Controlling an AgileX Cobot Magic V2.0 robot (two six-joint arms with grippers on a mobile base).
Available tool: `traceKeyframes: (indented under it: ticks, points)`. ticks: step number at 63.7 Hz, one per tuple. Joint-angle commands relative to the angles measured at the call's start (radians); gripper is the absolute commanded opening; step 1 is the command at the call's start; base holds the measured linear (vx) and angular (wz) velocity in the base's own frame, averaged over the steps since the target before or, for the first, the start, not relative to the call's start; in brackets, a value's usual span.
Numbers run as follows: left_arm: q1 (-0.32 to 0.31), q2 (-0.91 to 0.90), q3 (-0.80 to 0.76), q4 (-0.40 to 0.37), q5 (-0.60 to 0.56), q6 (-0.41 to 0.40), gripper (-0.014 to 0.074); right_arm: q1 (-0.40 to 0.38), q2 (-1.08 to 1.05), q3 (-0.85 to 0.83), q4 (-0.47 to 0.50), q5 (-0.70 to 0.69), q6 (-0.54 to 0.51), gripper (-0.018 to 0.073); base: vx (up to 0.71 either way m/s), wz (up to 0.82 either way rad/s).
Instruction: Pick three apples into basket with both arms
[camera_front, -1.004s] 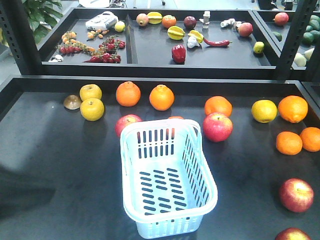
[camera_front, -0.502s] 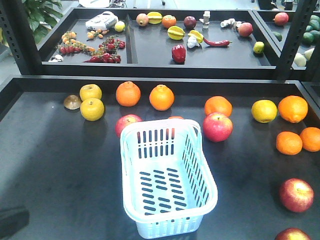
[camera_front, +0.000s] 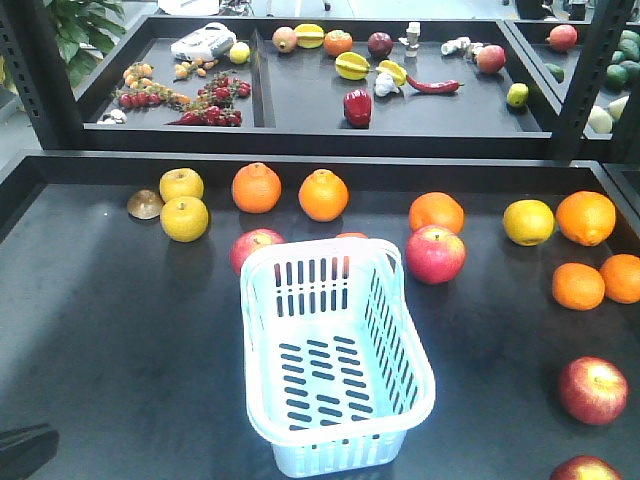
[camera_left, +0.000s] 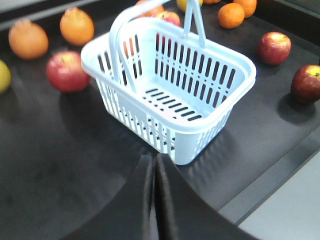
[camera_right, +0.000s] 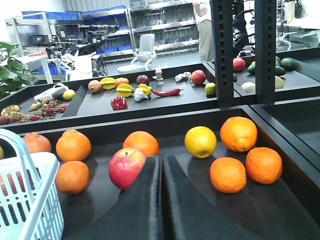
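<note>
The pale blue basket (camera_front: 330, 455) stands empty in the middle of the black table. One red apple (camera_front: 435, 254) lies just past its far right corner, another (camera_front: 255, 248) past its far left corner. Two more apples (camera_front: 593, 390) (camera_front: 585, 468) lie at the near right. My left gripper (camera_left: 154, 161) is shut and empty, its tips well to the left of the basket. In the front view only a dark part of the left arm (camera_front: 25, 450) shows. My right gripper (camera_right: 161, 161) is shut and empty, with an apple (camera_right: 126, 167) just left of its tips.
Oranges (camera_front: 257, 187) (camera_front: 323, 194) (camera_front: 436, 212) and yellow fruits (camera_front: 185, 218) (camera_front: 528, 222) line the table's back. More oranges (camera_front: 578, 285) sit at the right. A raised black edge and a back tray (camera_front: 300, 125) of mixed produce lie beyond. Black posts (camera_front: 585, 70) stand at the sides.
The dark shape of the left arm has dropped from the left edge into the bottom-left corner of the front view. Basket and fruit have not moved.
</note>
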Motion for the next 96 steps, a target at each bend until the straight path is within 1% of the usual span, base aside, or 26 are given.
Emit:
traceKeyframes:
  ticks: [1, 13, 23, 41, 49, 54, 57, 61, 67, 79, 85, 92, 96]
  points:
    - [-0.002, 0.005, -0.011, -0.018, -0.107, -0.048, -0.0008, -0.005, -0.011, 0.014, -0.009, -0.075, -0.007, -0.0004, 0.0, 0.0]
    - [-0.002, 0.005, -0.011, -0.026, -0.199, -0.055, -0.0008, -0.005, -0.011, 0.014, -0.009, -0.075, -0.007, -0.0004, 0.0, 0.0]
    - [-0.002, 0.005, -0.011, -0.026, -0.228, -0.055, -0.0008, -0.005, -0.011, 0.014, -0.009, -0.075, -0.007, -0.0004, 0.0, 0.0]
    - [-0.002, 0.005, -0.01, -0.026, -0.231, -0.055, -0.0008, -0.005, -0.011, 0.014, -0.009, -0.075, -0.007, -0.0004, 0.0, 0.0]
    - [-0.002, 0.005, -0.008, -0.026, -0.214, -0.055, -0.0008, -0.005, -0.011, 0.014, -0.009, -0.075, -0.007, -0.0004, 0.0, 0.0]
    - [-0.002, 0.004, 0.014, -0.027, -0.218, -0.057, -0.0008, -0.005, -0.011, 0.014, -0.009, -0.075, -0.007, -0.0004, 0.0, 0.0]
    - [-0.002, -0.001, 0.038, -0.027, -0.219, -0.075, -0.0008, -0.005, -0.011, 0.014, -0.009, -0.075, -0.007, -0.0004, 0.0, 0.0]
    - [-0.002, -0.014, 0.063, -0.027, -0.253, -0.093, -0.0008, -0.005, -0.011, 0.014, -0.009, -0.075, -0.007, -0.0004, 0.0, 0.0]
    - [-0.002, -0.035, 0.07, -0.026, -0.3, -0.092, -0.0008, -0.005, -0.011, 0.014, -0.009, -0.075, -0.007, -0.0004, 0.0, 0.0]
    - [-0.002, -0.042, 0.07, -0.026, -0.277, -0.093, -0.0008, -0.005, -0.011, 0.014, -0.004, -0.077, 0.005, -0.0004, 0.0, 0.0]
    - [-0.002, -0.042, 0.07, -0.026, -0.277, -0.093, -0.0008, -0.005, -0.011, 0.014, 0.053, -0.086, 0.015, -0.0004, 0.0, 0.0]
    - [-0.002, -0.042, 0.07, -0.026, -0.277, -0.093, -0.0008, -0.005, -0.011, 0.013, 0.223, -0.129, 0.089, -0.0004, 0.0, 0.0]
    - [-0.002, -0.042, 0.07, -0.026, -0.277, -0.093, -0.0008, -0.005, -0.011, 0.013, 0.342, -0.144, 0.149, -0.0004, 0.0, 0.0]
